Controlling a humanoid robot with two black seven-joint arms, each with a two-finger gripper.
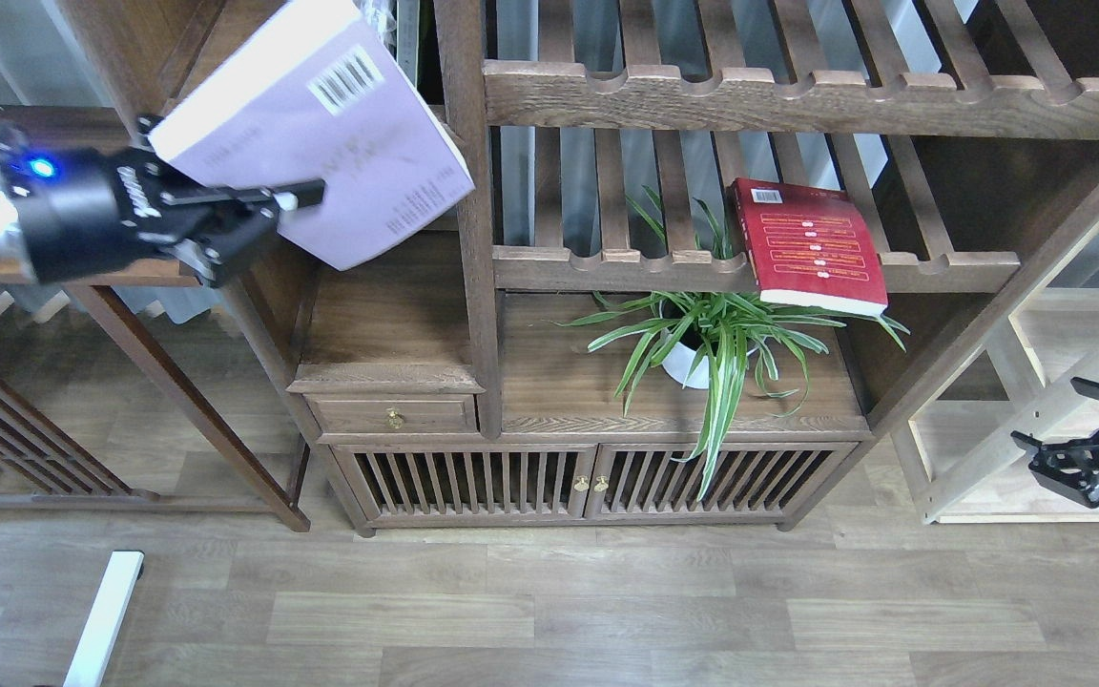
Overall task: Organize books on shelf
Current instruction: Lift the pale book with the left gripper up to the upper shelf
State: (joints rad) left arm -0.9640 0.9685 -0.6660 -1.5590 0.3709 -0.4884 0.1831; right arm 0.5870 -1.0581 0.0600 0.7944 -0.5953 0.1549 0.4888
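In the head view, the right claw (1088,456) hangs low at the right edge, empty, its fingers spread apart, well away from the furniture. Above the floor to the left, the left claw (259,205) is clamped on the lower edge of the pale lavender book (340,124), one finger (244,196) lying across the back cover. The book is held up in the air, tilted, its barcode corner uppermost, in front of the narrow shelf (225,48) at the top left, whose board it largely hides; whether it touches the upright post (464,143) beside it cannot be told.

Farther back, the red book (807,246) lies flat on a slatted rack (607,267), its near edge overhanging the front rail above the potted plant (712,334).

The lavender paperback looks light and somewhat flexible, so held by one edge it may sag or pivot between the fingers; its smooth cover could slip. A hold close to the spine, where the pages are bound and stiffest, would likely control it best. The red one seems thicker and heavier; its overhanging edge offers the likeliest place to take hold of it.
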